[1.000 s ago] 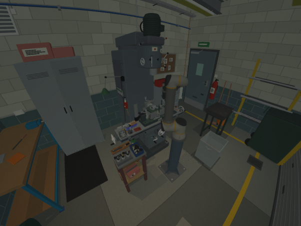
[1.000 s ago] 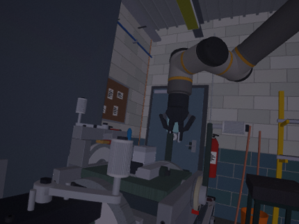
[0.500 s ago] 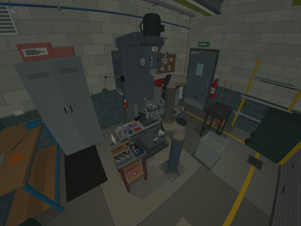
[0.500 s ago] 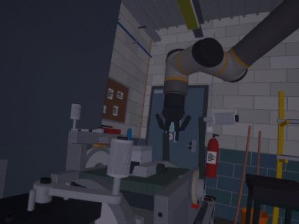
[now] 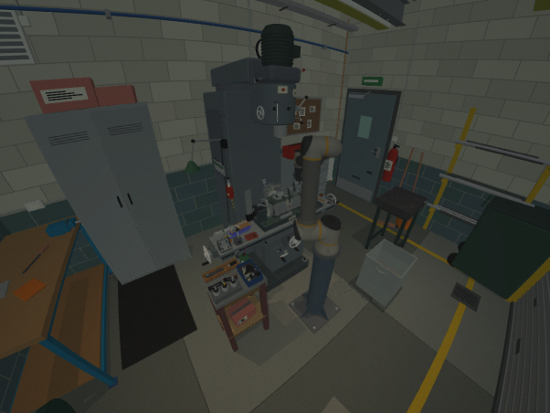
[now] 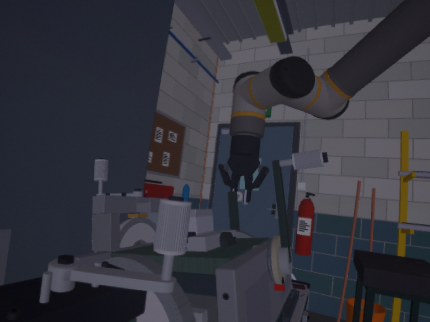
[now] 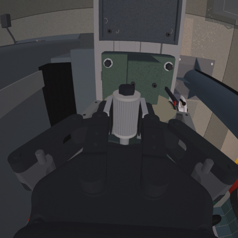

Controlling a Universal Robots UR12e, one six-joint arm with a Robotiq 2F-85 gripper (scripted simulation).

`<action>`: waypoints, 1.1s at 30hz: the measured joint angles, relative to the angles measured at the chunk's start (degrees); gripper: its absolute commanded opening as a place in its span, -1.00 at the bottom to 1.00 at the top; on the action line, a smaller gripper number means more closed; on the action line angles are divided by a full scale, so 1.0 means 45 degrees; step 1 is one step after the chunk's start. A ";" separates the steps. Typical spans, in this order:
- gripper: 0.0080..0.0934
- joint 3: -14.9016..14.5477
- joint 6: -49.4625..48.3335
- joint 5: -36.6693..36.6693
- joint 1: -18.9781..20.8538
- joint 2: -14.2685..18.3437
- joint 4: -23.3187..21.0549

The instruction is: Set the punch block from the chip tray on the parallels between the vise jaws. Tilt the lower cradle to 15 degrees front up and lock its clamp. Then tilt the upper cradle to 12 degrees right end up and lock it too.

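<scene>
A pale ribbed cylindrical handle knob (image 7: 126, 115) with a dark hex cap sits clamped between my gripper's (image 7: 125, 128) fingers, which are closed around it. In the second side camera the gripper (image 6: 245, 192) hangs straight down from the wrist over the far end of the tilting vise, at the top of a dark upright lever (image 6: 233, 212). The green cradle plate (image 7: 137, 76) with bolts at its corners lies below the knob, and a graduated scale with a red pointer (image 7: 172, 100) is at its right. A similar ribbed knob (image 6: 171, 227) stands nearer that camera. The punch block and chip tray are too small to make out.
A pale open bin (image 5: 385, 272) stands on the floor right of the arm's pedestal (image 5: 315, 292). The mill column (image 5: 249, 137) rises behind the vise. A tool cart (image 5: 237, 285) is in front of the mill table, with a dark stool (image 5: 398, 210) and grey lockers (image 5: 109, 182) to the sides.
</scene>
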 measured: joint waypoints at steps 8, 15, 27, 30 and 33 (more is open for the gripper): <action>-1.00 -0.0137 0.0087 0.0002 0.0087 0.0173 -0.0039; -1.00 -0.0188 0.0117 0.0014 0.0120 0.0246 -0.0072; -1.00 -0.0174 0.0107 0.0032 0.0112 0.0236 -0.0095; -1.00 -0.0170 0.0104 0.0038 0.0110 0.0233 -0.0101; -1.00 -0.0167 0.0102 0.0042 0.0108 0.0231 -0.0105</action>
